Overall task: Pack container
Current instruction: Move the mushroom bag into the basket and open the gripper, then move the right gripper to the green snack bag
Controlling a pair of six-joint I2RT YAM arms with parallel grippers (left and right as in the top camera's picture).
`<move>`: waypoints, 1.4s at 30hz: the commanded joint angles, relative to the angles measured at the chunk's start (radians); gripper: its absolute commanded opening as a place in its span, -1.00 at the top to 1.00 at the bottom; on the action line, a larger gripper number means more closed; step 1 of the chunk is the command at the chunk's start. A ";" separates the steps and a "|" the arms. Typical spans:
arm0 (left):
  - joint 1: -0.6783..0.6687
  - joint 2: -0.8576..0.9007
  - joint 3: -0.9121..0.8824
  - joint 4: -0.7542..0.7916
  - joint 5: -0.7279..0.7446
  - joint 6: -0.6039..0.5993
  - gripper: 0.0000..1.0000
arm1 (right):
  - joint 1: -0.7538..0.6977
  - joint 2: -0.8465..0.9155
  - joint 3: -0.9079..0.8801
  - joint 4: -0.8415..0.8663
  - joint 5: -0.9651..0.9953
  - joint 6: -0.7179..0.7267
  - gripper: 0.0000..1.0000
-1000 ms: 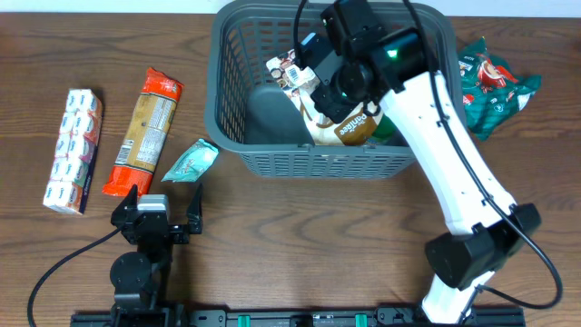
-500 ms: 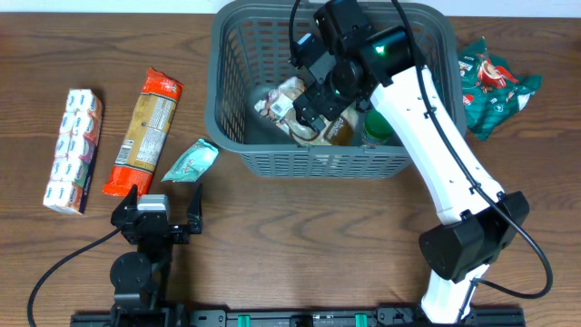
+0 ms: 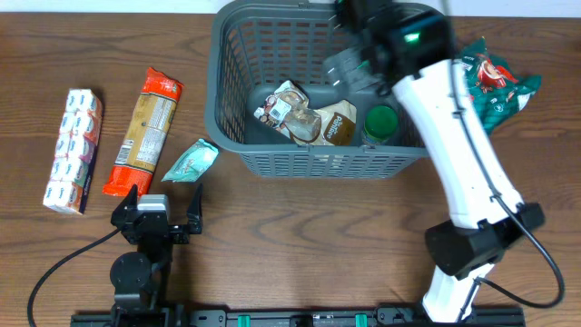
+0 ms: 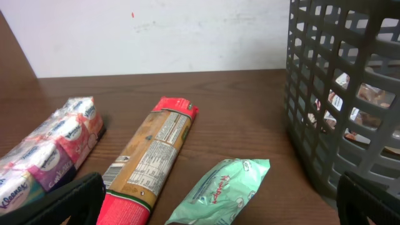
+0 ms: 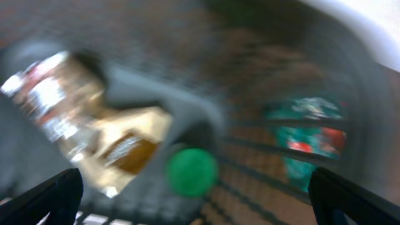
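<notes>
The container, a dark-grey lattice basket, stands at the back centre of the table. In it lie a brown and gold snack bag and a green-lidded item. My right gripper hovers open over the basket's right half with nothing between its fingers. Its blurred wrist view looks down on the bag and the green lid. My left gripper rests open near the front edge, left of the container, and holds nothing.
Left of the basket lie a tissue pack, a long pasta packet and a mint-green pouch. A green and red bag lies right of the basket. The pouch is closest to my left gripper.
My right gripper opened and let the snack bag go into the basket, then drew up and toward the back right. The left arm has not moved.
</notes>
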 commanded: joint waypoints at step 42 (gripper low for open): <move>0.005 -0.006 -0.029 -0.011 -0.005 0.014 -0.97 | -0.587 0.111 0.134 0.155 -0.076 0.148 -0.99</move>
